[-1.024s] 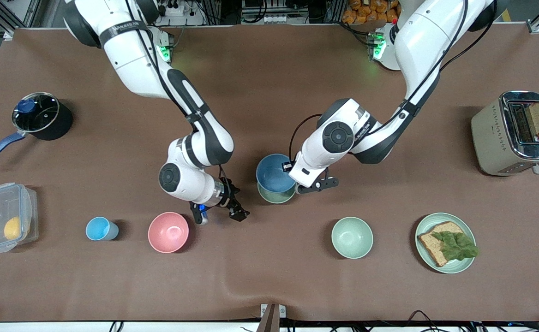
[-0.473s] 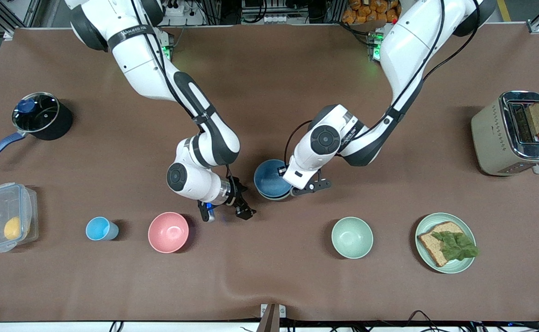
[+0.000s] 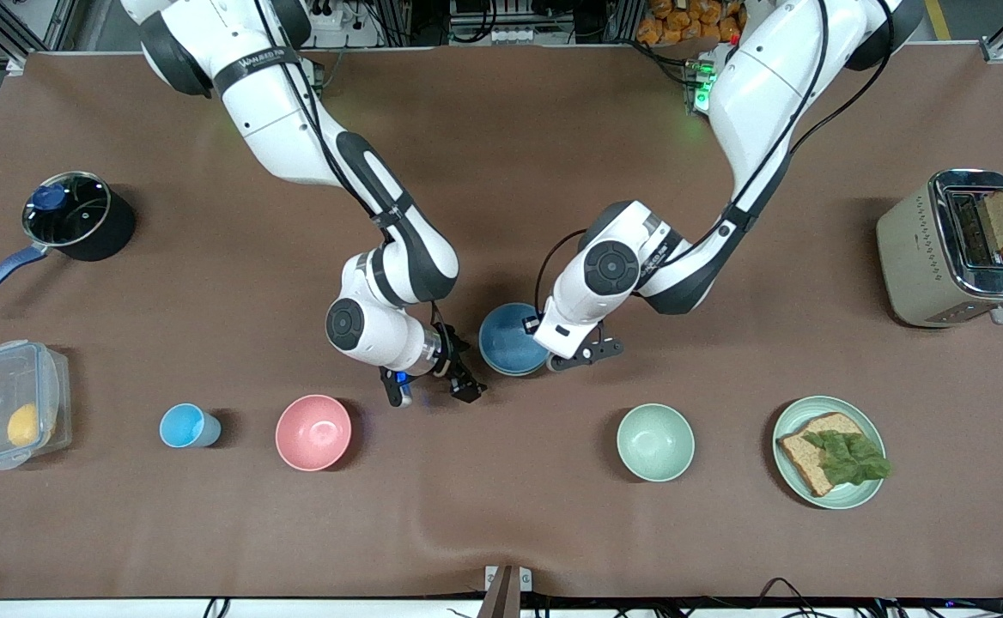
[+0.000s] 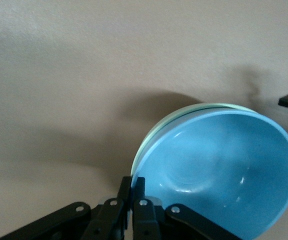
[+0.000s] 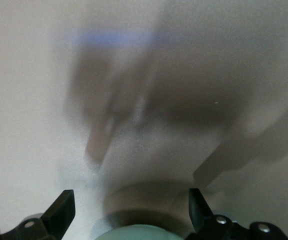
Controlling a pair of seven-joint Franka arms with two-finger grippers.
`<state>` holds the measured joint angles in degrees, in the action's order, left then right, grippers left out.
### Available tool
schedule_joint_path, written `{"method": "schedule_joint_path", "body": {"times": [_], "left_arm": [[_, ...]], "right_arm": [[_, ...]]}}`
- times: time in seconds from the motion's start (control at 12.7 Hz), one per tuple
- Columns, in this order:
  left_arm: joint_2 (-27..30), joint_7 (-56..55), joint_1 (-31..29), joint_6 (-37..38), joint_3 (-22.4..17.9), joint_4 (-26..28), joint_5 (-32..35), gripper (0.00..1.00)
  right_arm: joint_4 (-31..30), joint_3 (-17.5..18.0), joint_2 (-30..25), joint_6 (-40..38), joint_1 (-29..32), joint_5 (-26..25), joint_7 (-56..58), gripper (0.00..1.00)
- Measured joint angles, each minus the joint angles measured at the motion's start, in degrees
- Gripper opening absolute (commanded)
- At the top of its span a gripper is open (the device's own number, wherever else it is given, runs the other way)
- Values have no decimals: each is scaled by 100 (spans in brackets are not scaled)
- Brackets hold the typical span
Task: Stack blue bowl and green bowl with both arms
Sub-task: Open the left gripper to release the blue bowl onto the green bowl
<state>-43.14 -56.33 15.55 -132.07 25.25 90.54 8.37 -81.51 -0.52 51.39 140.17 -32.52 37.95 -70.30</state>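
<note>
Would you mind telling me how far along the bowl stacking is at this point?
Stacking looks done: the round matte blue bowl sits nested in the dull sage-green bowl, only its rim showing. In hand: the left tool is shut on the stacked rims. The right tool is open beside the stack. Left: release and withdraw.

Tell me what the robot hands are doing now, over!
Left gripper shut on blue bowl rim, blue nested in green bowl. Right gripper open, low over table beside the stack. Nothing in the way.
</note>
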Motion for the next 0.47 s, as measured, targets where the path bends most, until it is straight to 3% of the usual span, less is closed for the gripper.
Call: {"method": "schedule_joint_path", "body": {"times": [0.16, 0.24, 0.39, 0.47], "left_arm": [[-10, 0, -1, -19, 0, -21, 0, 0], [-15, 0, -1, -23, -3, -22, 0, 26], [-25, 0, -1, -39, -11, -27, 0, 100], [-40, -1, -2, -55, -19, -29, 0, 100]], "right_arm": [[0, 1, 8, 89, -30, 2, -13, 100], [0, 2, 15, 105, -42, 2, -18, 100], [0, 3, 24, 114, -47, 3, -21, 100], [0, 3, 25, 116, -47, 3, -22, 100]]}}
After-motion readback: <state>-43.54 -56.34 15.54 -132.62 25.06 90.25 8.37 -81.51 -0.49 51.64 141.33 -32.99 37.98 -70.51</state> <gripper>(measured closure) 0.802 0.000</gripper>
